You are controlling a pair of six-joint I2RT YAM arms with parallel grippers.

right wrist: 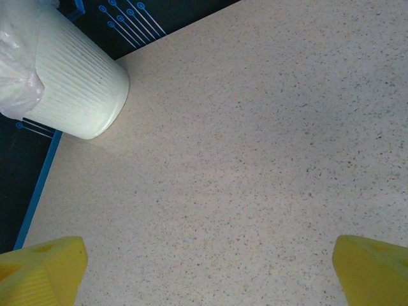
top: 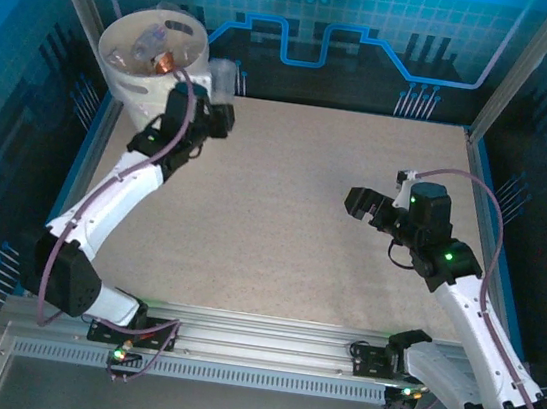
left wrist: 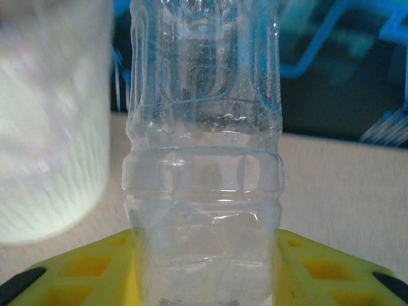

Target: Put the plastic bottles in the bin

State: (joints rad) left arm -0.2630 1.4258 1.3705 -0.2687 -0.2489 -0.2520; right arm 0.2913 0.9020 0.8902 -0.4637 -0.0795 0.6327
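The left gripper is located in the upper left of the top view, just beside the right side of the bin. Its jaws are closed on a clear plastic bottle, which sits close to the bin rim on its right side; whether it overlaps the rim cannot be determined. In the left wrist view the bottle runs up the centre of the frame, ribbed and without a label where visible, with a yellow finger on each side of its lower body. The bin wall appears blurred at the left of that frame, beside the bottle. The bin stands at the upper left corner of the desk and already contains several bottles. The right gripper is located right of centre in the top view, well apart from the bin. Its jaws are open with nothing between them. In the right wrist view the yellow fingertips occupy the lower corners with bare desk between, and the bin occupies the upper left with a translucent liner over its rim.
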